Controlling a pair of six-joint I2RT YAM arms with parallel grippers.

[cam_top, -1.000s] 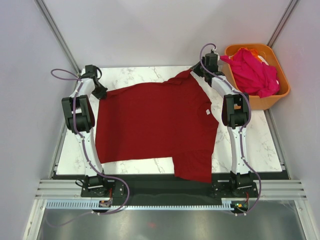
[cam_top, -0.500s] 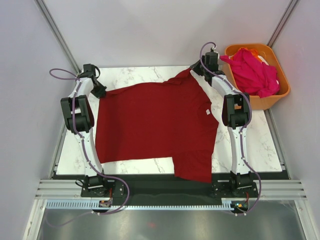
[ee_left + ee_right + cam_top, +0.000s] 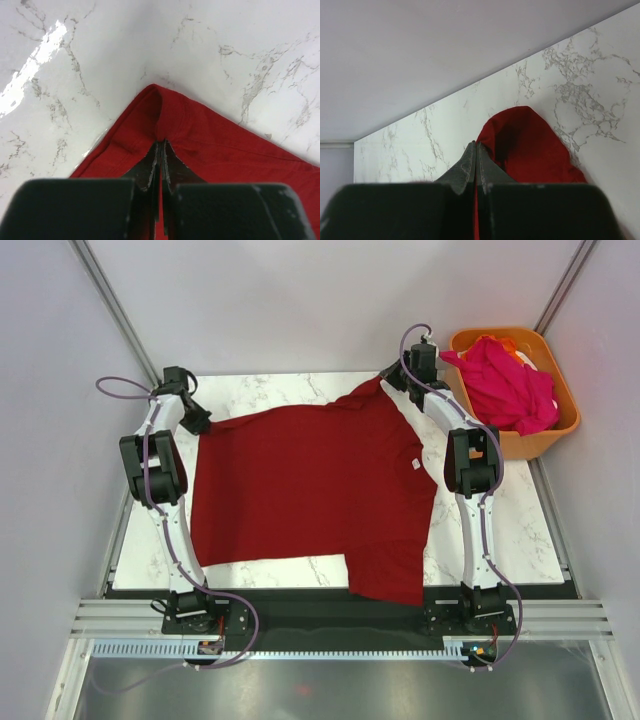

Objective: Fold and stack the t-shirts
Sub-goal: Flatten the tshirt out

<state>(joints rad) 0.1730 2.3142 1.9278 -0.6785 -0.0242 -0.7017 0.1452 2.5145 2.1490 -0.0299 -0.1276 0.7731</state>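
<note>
Both sets of fingers pinch far corners of the dark crimson cloth t-shirt (image 3: 310, 490): left gripper (image 3: 161, 150) upper left, right gripper (image 3: 476, 152) upper right; its body extends toward the frame's bottom.

The right end effector (image 3: 476, 150) is pinched closed on a crimson t-shirt (image 3: 530, 147) fold, raised above the marble worktop (image 3: 600, 90).

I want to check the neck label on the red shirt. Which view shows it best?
The top external view: the small white neck label shows on the red t-shirt there. Both wrist views show only pinched red cloth corners, no label.
</note>
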